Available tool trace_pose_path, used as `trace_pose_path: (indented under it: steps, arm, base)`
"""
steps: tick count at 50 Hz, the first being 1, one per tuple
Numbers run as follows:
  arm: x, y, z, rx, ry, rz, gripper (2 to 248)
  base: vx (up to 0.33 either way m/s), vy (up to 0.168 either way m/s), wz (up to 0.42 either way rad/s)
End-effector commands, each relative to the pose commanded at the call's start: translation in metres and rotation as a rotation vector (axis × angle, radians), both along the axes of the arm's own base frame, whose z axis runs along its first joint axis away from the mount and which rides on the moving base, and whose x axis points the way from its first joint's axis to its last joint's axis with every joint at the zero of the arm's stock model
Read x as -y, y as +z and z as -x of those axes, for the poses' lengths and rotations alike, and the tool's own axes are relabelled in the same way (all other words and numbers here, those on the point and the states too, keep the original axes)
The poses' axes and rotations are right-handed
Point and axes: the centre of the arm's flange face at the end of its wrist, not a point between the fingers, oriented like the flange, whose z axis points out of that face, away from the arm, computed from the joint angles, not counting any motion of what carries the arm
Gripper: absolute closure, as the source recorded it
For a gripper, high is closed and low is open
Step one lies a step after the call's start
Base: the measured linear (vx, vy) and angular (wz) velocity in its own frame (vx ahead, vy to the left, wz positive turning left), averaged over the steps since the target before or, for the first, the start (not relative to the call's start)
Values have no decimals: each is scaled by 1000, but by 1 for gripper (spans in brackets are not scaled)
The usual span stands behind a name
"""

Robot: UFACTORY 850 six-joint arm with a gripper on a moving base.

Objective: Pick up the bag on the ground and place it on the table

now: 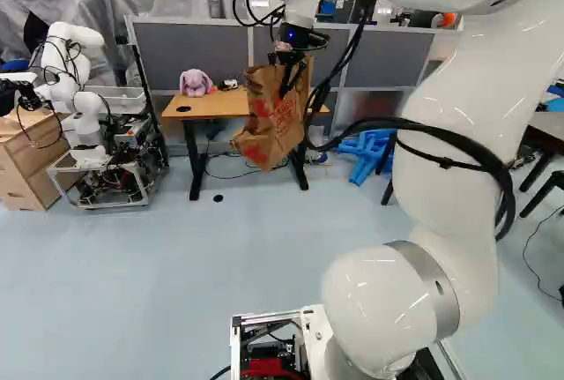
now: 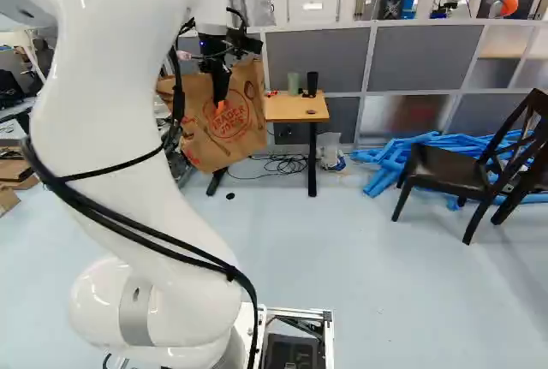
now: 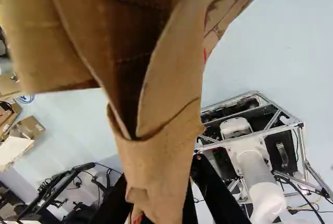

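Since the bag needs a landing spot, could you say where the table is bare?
On the table, bare wood shows in front of the stuffed toy and in front of the two cups. Its back edge is crowded; the bag hides part.

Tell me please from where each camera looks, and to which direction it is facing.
Left base view: on the base, behind and left of the arm, facing ahead, slightly down; shows arm, lowest joint, tool.
Right base view: behind and right of the arm, facing the same way; shows the same parts.
Wrist view: on the wrist, facing along the tool; shows its fingers. Whose white base joint appears, I cannot tell.
Shared: all show the bag; both base views, the table.
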Motion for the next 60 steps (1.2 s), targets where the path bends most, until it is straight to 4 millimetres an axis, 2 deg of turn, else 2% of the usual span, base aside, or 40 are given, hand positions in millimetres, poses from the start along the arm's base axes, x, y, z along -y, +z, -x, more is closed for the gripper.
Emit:
trace_pose_path:
  steps: [16, 60]
  arm:
    - [0, 0, 0, 0, 0, 0, 227]
    - [0, 0, 0, 0, 0, 0, 227]
  base:
    - [84, 3, 0]
    - [200, 6, -8]
